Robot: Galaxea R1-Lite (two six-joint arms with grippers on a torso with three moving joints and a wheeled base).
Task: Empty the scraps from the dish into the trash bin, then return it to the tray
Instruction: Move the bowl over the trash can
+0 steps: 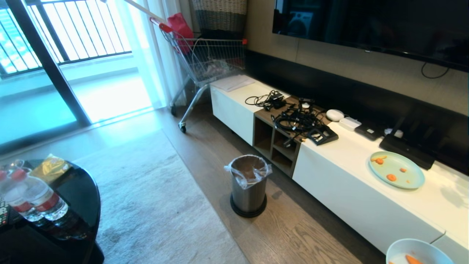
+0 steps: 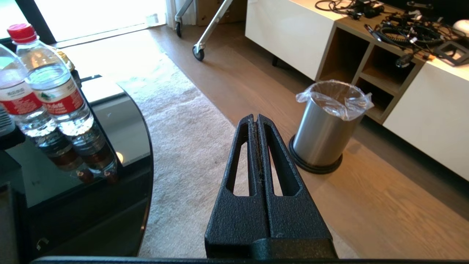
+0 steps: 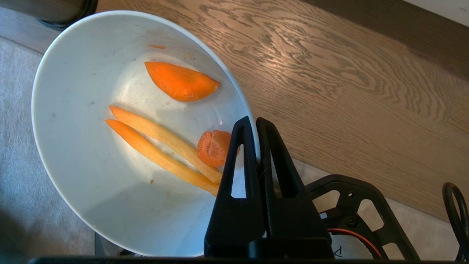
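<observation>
The white dish hangs above the floor, its rim pinched between the fingers of my right gripper, which is shut on it. Inside lie the scraps: orange chunks and two yellow strips. In the head view only the dish's edge shows at the bottom right, and the gripper itself is out of that view. The steel trash bin with its clear liner stands on the wood floor, well left of the dish. My left gripper is shut and empty, held over the rug with the trash bin ahead. The tray is out of view.
A long white TV cabinet runs along the right, carrying a pale-green plate with orange bits and tangled cables. A black glass table with water bottles stands on the left. A shopping cart stands by the window.
</observation>
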